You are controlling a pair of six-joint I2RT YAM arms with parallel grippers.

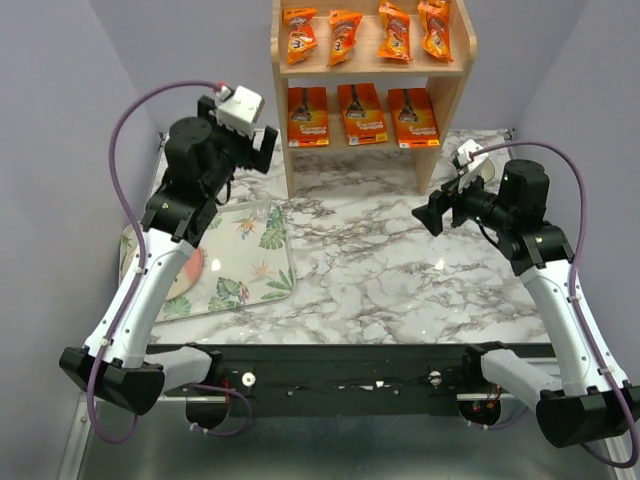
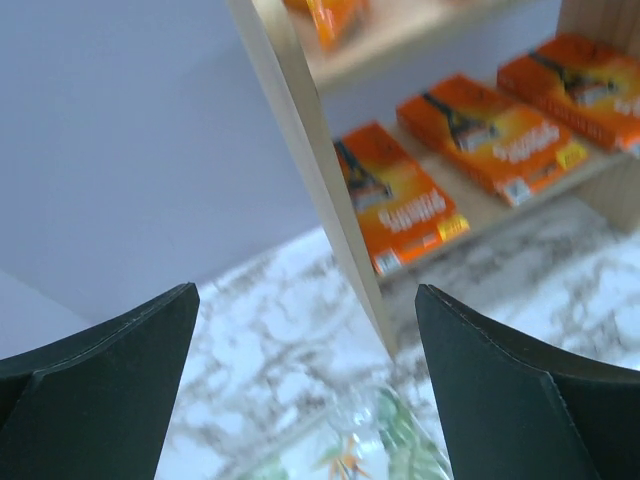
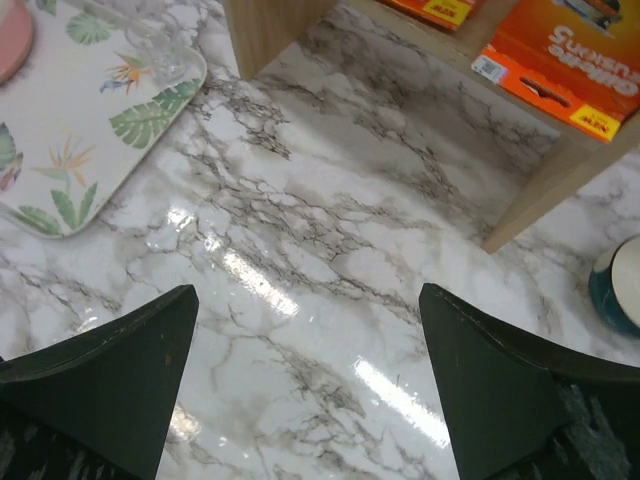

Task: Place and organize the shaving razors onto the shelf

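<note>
Left hand hangs raised just outside the left side panel of the shelf, its dark fingers spread wide with nothing between them; the left wrist view looks past them at that pale wooden panel and the lower tier beyond. Right hand hovers high over the marble worktop, in front of the shelf's right side and pointing left, and its fingers are equally wide apart and empty, with bare marble showing in the gap. All of the shaving razors are on the shelf. Three wide orange cards lie side by side on the lower tier, their front edges at the lip of the board, one of them showing at the top of the right wrist view. Four narrow blister packs lie in a row along the top board, each pointing front to back and a little askew. Left of the shelf, a leaf-print tray rests flat on the worktop beneath the left arm, with a pink dish on its left part. Near the shelf's right foot stands a teal-and-white container, only partly in view.
</note>
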